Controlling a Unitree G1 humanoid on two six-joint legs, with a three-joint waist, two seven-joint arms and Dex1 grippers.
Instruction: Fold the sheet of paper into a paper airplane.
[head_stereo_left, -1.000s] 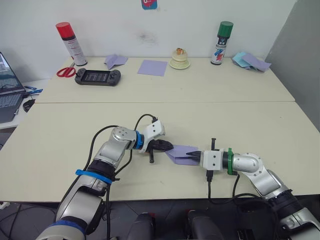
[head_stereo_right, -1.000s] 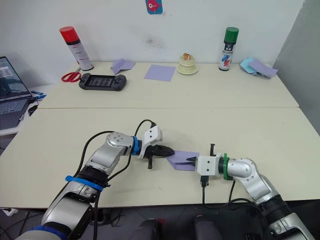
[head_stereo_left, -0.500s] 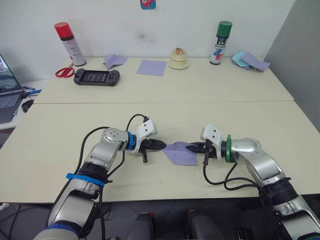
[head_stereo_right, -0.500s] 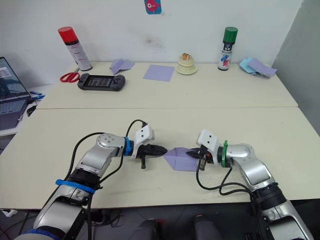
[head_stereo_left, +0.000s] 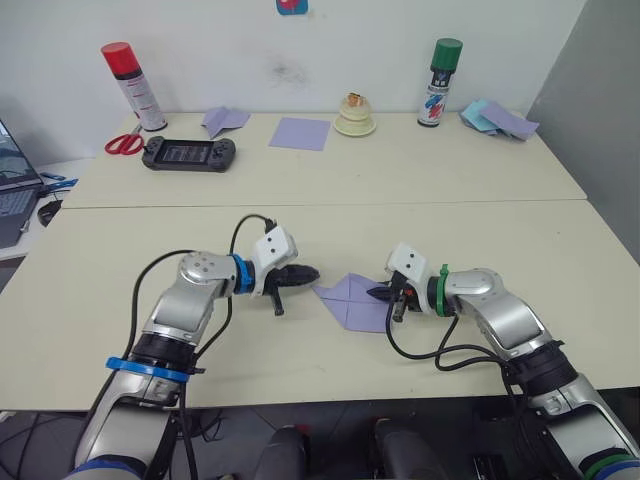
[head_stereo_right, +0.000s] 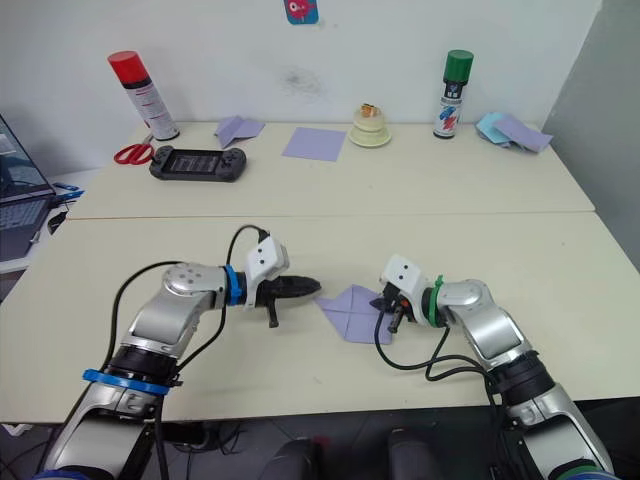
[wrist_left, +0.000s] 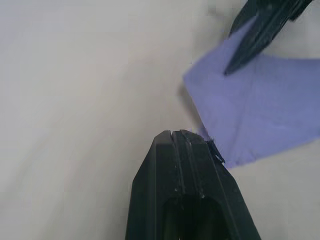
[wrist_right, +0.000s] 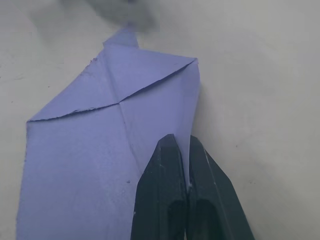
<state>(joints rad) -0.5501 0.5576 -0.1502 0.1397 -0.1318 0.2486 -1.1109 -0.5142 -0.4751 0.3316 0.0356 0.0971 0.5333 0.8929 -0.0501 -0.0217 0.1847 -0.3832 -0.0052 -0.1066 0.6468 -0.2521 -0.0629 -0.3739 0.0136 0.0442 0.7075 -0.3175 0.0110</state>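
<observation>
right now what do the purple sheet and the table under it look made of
The sheet of paper: thin matte paper, judging by its sharp creases and slightly ragged folded edges. The table: smooth cream top, probably laminate; its plain, faintly glossy surface leaves that open.

Both arms are silver metal with looping black cables. White wrist blocks carry black tapered fingers (wrist_left: 192, 165). The left arm wears blue bands, the right a green ring

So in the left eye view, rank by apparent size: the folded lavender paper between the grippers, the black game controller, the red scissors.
1. black game controller and folded lavender sheet of paper: they look about alike, and the paper lies much nearer the camera, so I won't rank them.
2. red scissors: clearly smallest, lying beside the red-capped spray can.
</observation>
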